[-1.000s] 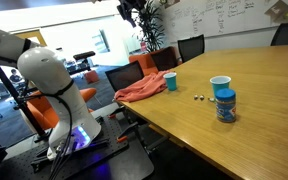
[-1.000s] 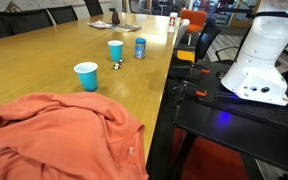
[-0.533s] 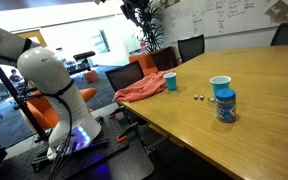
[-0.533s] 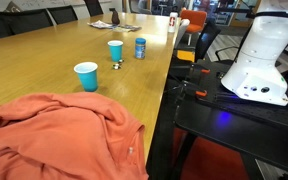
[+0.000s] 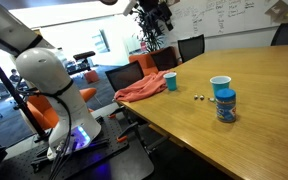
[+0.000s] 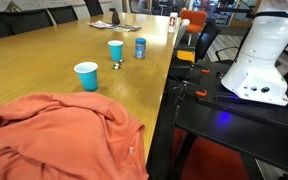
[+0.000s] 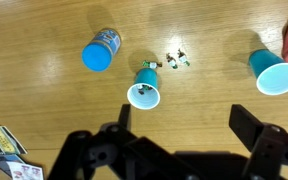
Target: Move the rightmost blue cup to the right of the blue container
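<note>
The bright blue cup with a white inside stands upright on the wooden table, and shows in both exterior views. The blue container with its lid stands just beside it. A teal-blue cup stands apart, nearer the cloth. My gripper is open and empty, high above the table and looking down on the cups; in an exterior view it hangs near the top edge.
An orange cloth lies over the table edge near the teal cup. Some small dark objects lie between the cups. The robot base stands beside the table. Office chairs line the far side.
The arm has swung over towards the table; the gripper has moved to the right along the top of the exterior view. The cups and container have not moved.
</note>
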`<action>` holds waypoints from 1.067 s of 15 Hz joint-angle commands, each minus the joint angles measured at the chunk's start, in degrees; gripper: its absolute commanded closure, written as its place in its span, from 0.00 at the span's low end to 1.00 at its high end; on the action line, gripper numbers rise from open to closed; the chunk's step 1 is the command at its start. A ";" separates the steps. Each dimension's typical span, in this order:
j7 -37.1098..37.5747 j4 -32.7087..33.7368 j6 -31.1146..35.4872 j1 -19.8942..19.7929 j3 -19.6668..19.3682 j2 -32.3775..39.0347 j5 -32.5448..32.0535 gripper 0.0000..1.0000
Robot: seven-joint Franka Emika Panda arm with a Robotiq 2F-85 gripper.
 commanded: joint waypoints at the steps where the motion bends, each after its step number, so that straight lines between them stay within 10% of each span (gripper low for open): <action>1: 4.96 11.16 -1.36 -2.07 1.59 13.57 -3.05 0.00; 16: 3.84 29.77 12.84 0.48 0.55 46.80 9.96 0.00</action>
